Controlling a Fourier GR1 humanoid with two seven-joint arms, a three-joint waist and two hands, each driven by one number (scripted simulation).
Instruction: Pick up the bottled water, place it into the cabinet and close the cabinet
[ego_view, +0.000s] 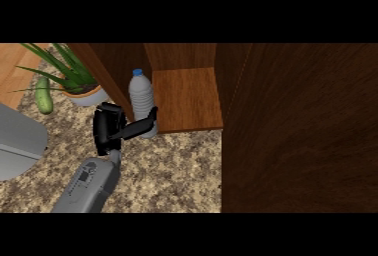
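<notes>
Here, at far left, a grey appliance (18, 142) is cut off by the frame edge on the speckled stone table (170, 170). A cucumber (43, 96) lies beside a potted plant (74, 80). The left robot hand (111, 127) curls its thumb and fingers round the upright bottled water (142, 97), at the front edge of the cabinet (188, 95) shelf. The open wooden cabinet door (303, 130) fills the right side.

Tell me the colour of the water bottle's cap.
Blue; the bottle's cap shows in the head view.
</notes>
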